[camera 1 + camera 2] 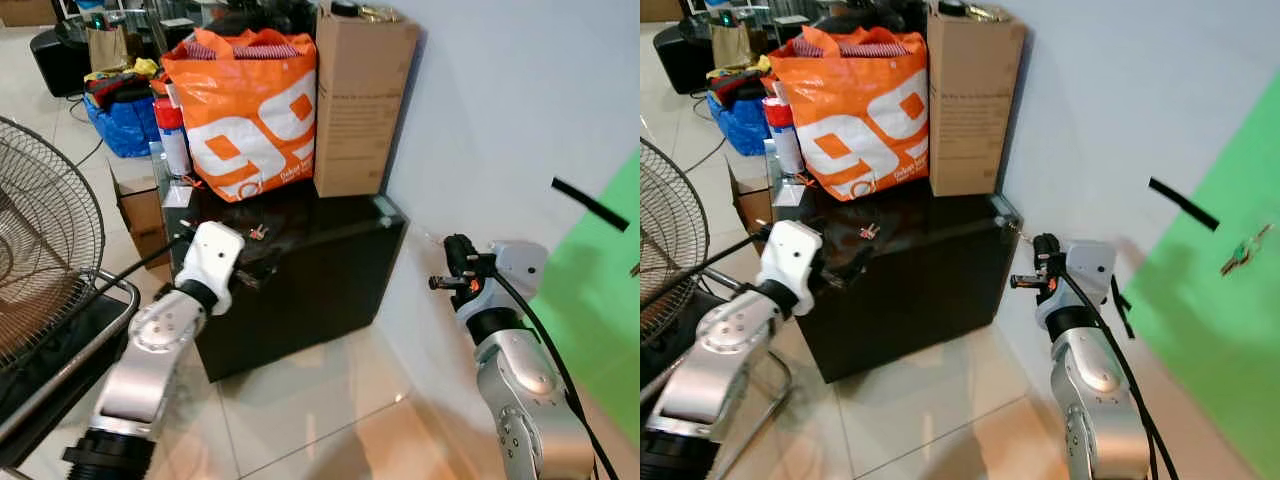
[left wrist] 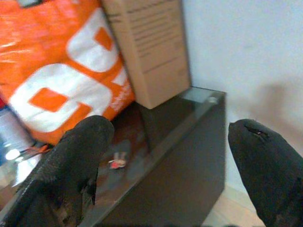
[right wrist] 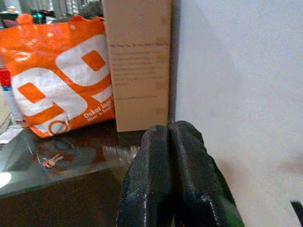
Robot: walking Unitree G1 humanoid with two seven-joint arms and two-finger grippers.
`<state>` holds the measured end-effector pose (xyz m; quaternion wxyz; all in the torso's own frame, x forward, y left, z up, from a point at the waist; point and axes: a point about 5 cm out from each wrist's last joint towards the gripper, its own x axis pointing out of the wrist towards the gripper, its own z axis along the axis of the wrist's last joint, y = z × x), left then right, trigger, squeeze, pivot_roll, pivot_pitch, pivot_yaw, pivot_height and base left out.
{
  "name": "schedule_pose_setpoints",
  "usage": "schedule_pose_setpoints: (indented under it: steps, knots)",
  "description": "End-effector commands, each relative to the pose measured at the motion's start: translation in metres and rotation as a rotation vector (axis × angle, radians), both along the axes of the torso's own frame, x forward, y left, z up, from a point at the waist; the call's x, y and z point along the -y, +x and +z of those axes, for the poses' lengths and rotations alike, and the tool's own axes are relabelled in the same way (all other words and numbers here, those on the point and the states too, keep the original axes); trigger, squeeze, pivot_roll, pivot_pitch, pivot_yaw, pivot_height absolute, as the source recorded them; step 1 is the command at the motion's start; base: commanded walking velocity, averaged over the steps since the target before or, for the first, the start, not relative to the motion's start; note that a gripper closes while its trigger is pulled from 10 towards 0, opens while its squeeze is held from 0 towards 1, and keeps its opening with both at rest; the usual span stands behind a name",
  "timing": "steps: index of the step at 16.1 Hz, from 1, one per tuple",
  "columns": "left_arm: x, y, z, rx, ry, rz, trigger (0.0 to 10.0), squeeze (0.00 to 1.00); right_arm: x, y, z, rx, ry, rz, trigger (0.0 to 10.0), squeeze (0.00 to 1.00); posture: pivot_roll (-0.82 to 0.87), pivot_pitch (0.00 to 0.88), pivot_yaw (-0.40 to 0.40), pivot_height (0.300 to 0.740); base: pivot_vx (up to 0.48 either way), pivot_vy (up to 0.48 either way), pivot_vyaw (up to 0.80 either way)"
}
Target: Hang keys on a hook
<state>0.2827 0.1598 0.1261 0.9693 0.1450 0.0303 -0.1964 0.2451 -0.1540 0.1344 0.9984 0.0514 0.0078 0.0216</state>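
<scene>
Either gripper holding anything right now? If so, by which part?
Yes, the right gripper. Left gripper is open above the keys on the black cabinet; right gripper is shut on a small set of keys.

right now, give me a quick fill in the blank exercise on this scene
1. The keys lie on the glossy top of the ____ cabinet.
2. Behind the keys stands an orange bag, and right beside it a tall ____ box.
3. The left pincer has its fingers ____, pointing toward the keys.
4. The right pincer has its fingers ____, and holds a small set of keys.

Missing words: black; cardboard; open; shut
</scene>
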Motion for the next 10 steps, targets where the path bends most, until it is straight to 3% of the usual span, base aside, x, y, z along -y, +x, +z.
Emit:
schedule_pose_setpoints:
  steps: [1,10]
  knots:
    - [0.0033,0.0029,0.0036,0.013,0.006,-0.013,10.0,0.0,0.0071,-0.0005,0.003,0.013,0.001,-0.03,10.0,0.0,-0.02,0.0,-0.02,0.74,0.0,0.0,-0.8]
    - [0.002,0.006,0.0044,0.011,0.008,-0.021,10.0,0.0,0.0103,-0.0042,0.0033,0.014,-0.003,-0.043,10.0,0.0,-0.03,0.0,0.002,0.74,0.0,0.0,-0.8]
